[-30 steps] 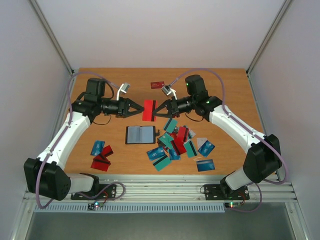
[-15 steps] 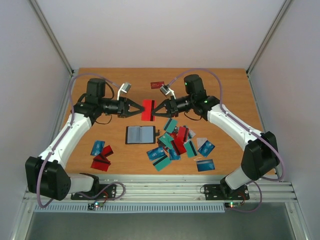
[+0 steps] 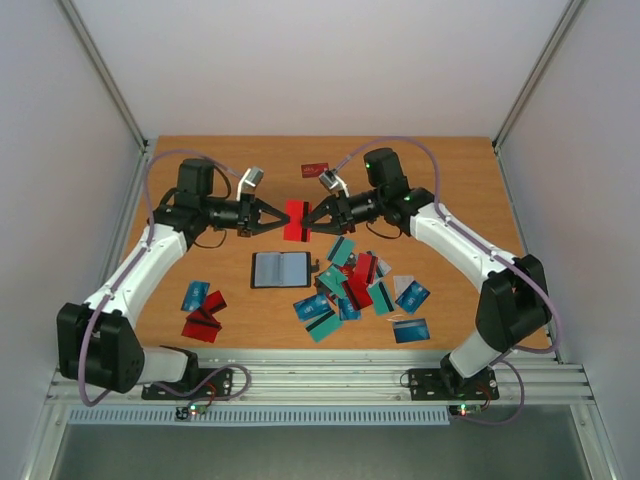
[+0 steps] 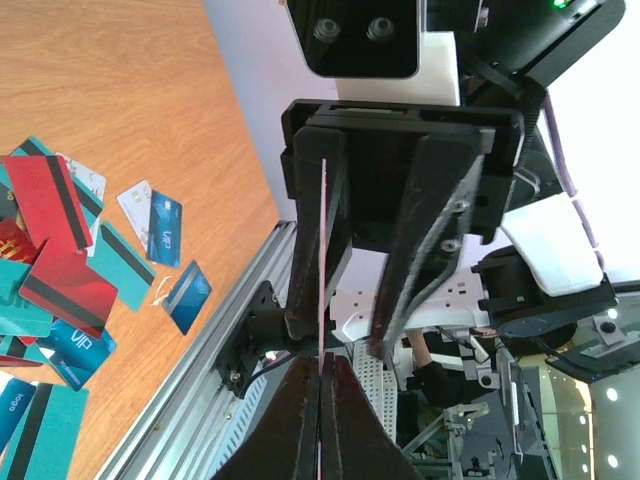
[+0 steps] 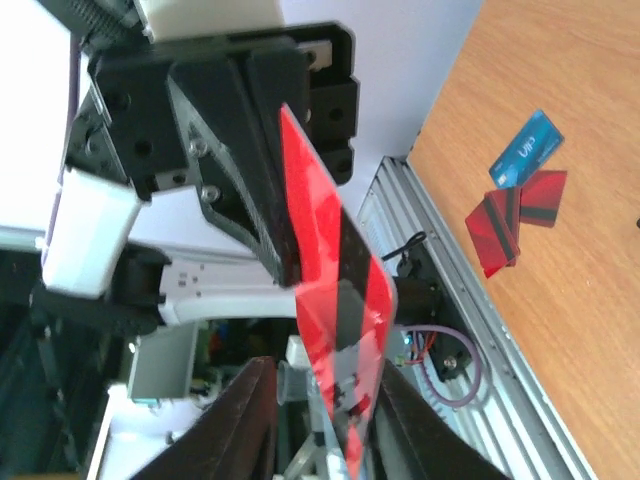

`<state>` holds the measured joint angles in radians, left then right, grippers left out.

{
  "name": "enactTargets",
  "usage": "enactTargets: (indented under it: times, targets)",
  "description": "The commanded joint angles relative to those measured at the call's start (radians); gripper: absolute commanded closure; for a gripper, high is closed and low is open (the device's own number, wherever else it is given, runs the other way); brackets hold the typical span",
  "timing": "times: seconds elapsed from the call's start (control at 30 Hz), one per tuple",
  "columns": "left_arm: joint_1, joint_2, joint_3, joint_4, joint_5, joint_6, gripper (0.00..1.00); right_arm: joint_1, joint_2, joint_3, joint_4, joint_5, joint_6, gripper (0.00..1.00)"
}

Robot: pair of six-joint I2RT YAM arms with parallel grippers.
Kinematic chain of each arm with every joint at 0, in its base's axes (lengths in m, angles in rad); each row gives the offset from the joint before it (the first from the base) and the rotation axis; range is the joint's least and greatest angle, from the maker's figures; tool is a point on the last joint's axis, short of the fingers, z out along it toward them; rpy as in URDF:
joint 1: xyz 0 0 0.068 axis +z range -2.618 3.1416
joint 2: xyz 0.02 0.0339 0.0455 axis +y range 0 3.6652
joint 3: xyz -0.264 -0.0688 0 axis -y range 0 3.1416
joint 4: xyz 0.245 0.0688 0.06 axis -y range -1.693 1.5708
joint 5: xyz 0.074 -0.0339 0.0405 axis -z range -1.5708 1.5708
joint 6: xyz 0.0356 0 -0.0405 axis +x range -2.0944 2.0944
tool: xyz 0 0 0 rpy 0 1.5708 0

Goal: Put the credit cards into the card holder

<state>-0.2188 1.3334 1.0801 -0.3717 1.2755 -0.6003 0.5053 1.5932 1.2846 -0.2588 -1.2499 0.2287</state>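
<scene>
**Entry: red card (image 3: 295, 220), black stripe, one of the credit cards**

- Location: held flat in the air at the centre of the overhead view, above the table (image 3: 450, 180) and just above the card holder in the frame.
- Left gripper (image 3: 279, 221): pressed together on one edge of the red card. Its own wrist view shows the thin edge clamped between the tips at the bottom of the frame.
- Right gripper (image 3: 311, 221): fingers spread to either side of the card. The card lies along one finger and the other stands off, so there is no pinch from this side.
- Card holder (image 3: 281, 269): lies opened flat on the table, just below centre of the overhead view.
- Other credit cards: a loose heap at lower right of centre (image 3: 350, 290), a small group at lower left (image 3: 203, 310), and a single red one at top centre (image 3: 315, 169).

**Hazards, as I judge them**

- Only a narrow pinch at one edge carries the card, so a quick swing toward the holder could let it pivot or slip out.
- The right fingers bracket the card, so a skewed withdrawal could catch it and knock it from the left grip.
- A dropped card would likely land among the heap or on the open holder.
- The holder looks light and nothing holds it down, so pushing a card into a pocket may slide it instead.
</scene>
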Motion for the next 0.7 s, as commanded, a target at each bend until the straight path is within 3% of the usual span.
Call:
enactTargets:
  times: [0.0, 0.07, 0.2, 0.43, 0.67]
  targets:
    - [0.018, 0.018, -0.009, -0.039, -0.071, 0.025, 1.00, 0.000, 0.021, 0.078, -0.177, 0.086, -0.119, 0.66]
    - [0.036, 0.026, -0.008, -0.125, -0.135, 0.089, 1.00, -0.001, 0.031, 0.101, -0.296, 0.203, -0.187, 0.57]
    - [0.061, 0.038, -0.020, -0.277, -0.306, 0.233, 1.00, -0.008, 0.032, 0.081, -0.364, 0.327, -0.197, 0.52]
    - [0.064, 0.037, -0.162, -0.166, -0.484, 0.235, 1.00, 0.005, 0.053, -0.008, -0.291, 0.345, -0.129, 0.52]
    - [0.064, 0.062, -0.260, -0.025, -0.533, 0.203, 1.00, 0.043, 0.138, -0.039, -0.272, 0.383, -0.136, 0.53]
